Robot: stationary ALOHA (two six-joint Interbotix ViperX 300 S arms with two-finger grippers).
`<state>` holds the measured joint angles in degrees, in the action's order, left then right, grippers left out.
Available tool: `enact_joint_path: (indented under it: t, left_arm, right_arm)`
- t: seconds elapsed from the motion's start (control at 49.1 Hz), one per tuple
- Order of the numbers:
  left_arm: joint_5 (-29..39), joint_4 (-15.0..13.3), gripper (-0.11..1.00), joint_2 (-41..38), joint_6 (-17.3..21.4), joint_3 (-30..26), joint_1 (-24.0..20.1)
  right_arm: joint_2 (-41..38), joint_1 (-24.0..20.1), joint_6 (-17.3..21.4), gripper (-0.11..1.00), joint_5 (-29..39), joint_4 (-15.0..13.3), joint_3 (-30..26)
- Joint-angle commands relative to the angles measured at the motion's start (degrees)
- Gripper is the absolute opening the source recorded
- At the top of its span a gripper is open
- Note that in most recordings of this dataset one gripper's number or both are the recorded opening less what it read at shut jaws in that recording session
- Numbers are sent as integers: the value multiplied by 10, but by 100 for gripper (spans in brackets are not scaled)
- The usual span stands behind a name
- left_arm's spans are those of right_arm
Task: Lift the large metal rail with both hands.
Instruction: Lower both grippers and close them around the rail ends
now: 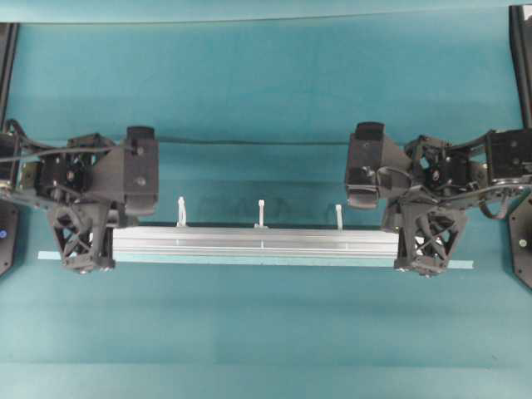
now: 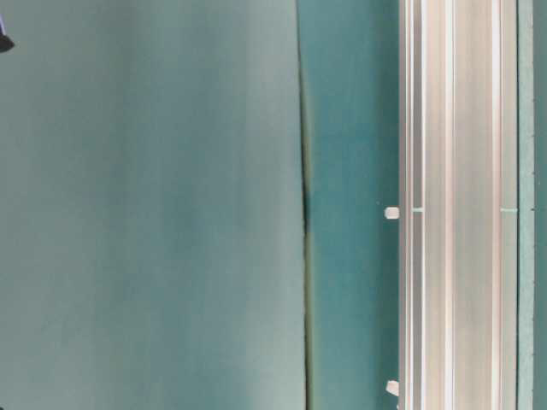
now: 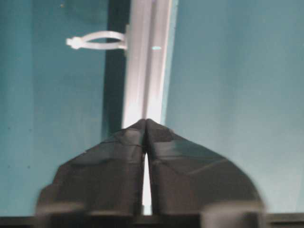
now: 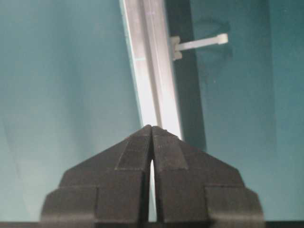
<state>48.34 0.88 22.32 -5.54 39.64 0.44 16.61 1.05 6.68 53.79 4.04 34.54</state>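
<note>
On the teal table [image 1: 266, 332] the rail [image 1: 258, 243] lies flat and crosswise, its three white tabs [image 1: 261, 213] standing along the far edge, with a thin pale strip [image 1: 461, 264] showing just past its ends on the near side. We judge the lift not yet begun: in the low side view the rail rests against the surface with no gap under it.

Our left gripper [image 1: 81, 264] sits over the rail's left end and our right gripper [image 1: 426, 268] over its right end, both pointing down. In each wrist view the fingertips meet at the front with only a thin slit behind them, and the rail runs away from directly beneath that point. So both pairs of fingers look nearly closed, and neither has hold of anything; they are above the rail's end rather than around it.

What is left, as we read it: spread the fingers, get them round the rail at each end, clamp, and raise both ends together.
</note>
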Motion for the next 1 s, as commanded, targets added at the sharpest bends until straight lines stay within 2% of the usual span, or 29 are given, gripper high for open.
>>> enact_joint_path:
  t: [0.0,0.081,0.163,0.224,0.285,0.326,0.55,0.754,0.978]
  left_arm:
    - [-10,2,16,11,-3,-2,3]
    - [-17,2,37,12,-3,7,1]
    - [-20,1,63,13,-3,11,4]
    - [-22,2,80,12,-2,12,4]
    - [-25,4,93,10,-1,12,4]
    - [-26,4,98,7,1,13,4]
    - [-47,4,97,-25,5,28,1]
    - [-98,4,97,-54,5,46,1]
    - [-154,4,97,-96,2,59,-6]
  right_arm:
    - [-7,-2,-5,21,-8,0,-1]
    - [-10,-2,-5,40,-16,0,1]
    - [-12,-4,-6,66,-25,-1,9]
    - [-14,-9,-8,82,-36,-4,17]
    - [-16,-14,-7,93,-49,-11,25]
    - [-16,-18,-6,96,-58,-11,30]
    - [-29,-20,-3,97,-83,-13,51]
    - [-62,-20,-8,97,-96,-15,56]
    - [-103,-23,-8,97,-144,-15,60]
